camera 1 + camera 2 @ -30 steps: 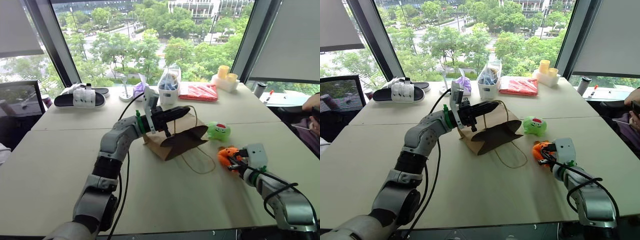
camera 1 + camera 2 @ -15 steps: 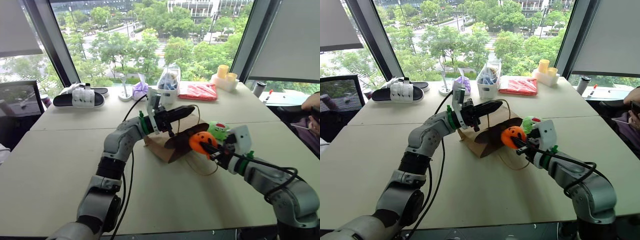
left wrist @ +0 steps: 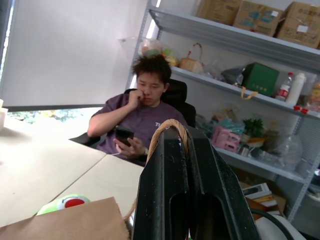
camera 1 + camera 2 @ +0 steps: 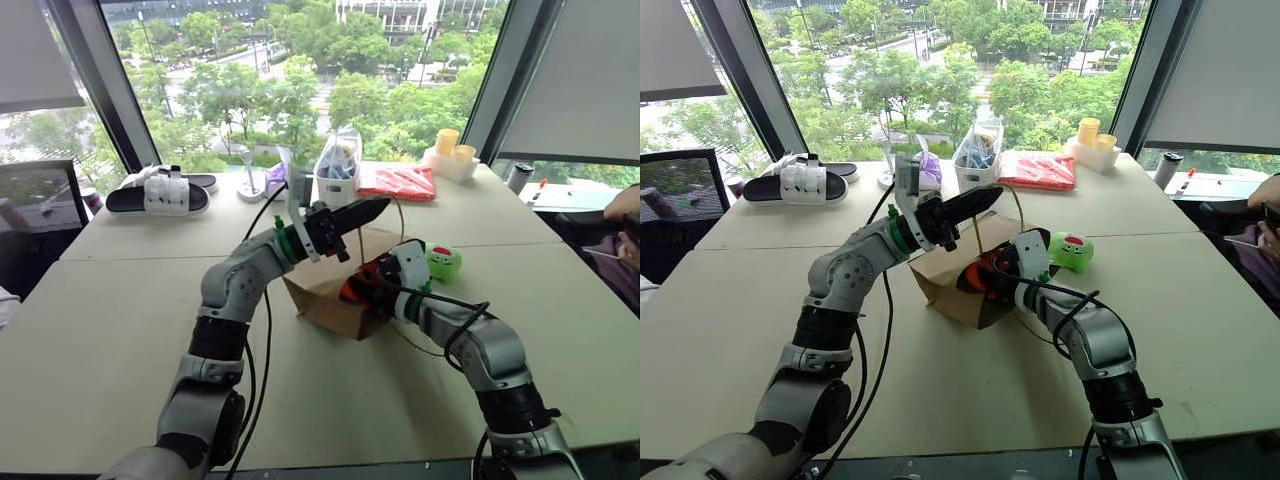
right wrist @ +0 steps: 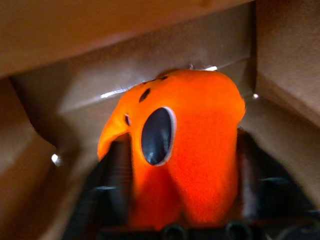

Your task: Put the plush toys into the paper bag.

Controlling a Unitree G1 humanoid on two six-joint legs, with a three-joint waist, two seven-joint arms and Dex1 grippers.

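The brown paper bag (image 4: pixel 318 292) lies on the table with its mouth facing right. My left gripper (image 4: pixel 373 208) is shut on its tan cord handle (image 3: pixel 170 125) and holds that handle up above the bag. Inside the bag's mouth is my right gripper (image 4: pixel 368 284). The orange plush toy (image 5: pixel 185 150) sits between its spread fingers, with brown paper walls all around. The green plush toy (image 4: pixel 442 262) with the red patch rests on the table just right of the bag, apart from both grippers.
Along the far table edge are black-and-white sandals (image 4: pixel 160 195), a purple bundle (image 4: pixel 277 178), a clear plastic bag (image 4: pixel 338 168) in a white tub, a red packet (image 4: pixel 398 183) and yellow cups (image 4: pixel 449 150). A seated person (image 3: pixel 134 122) is at the right end.
My right gripper carried the orange toy left from the table's right side into the bag's mouth, and its fingers have spread. My left gripper raised the handle slightly, opening the bag wider.
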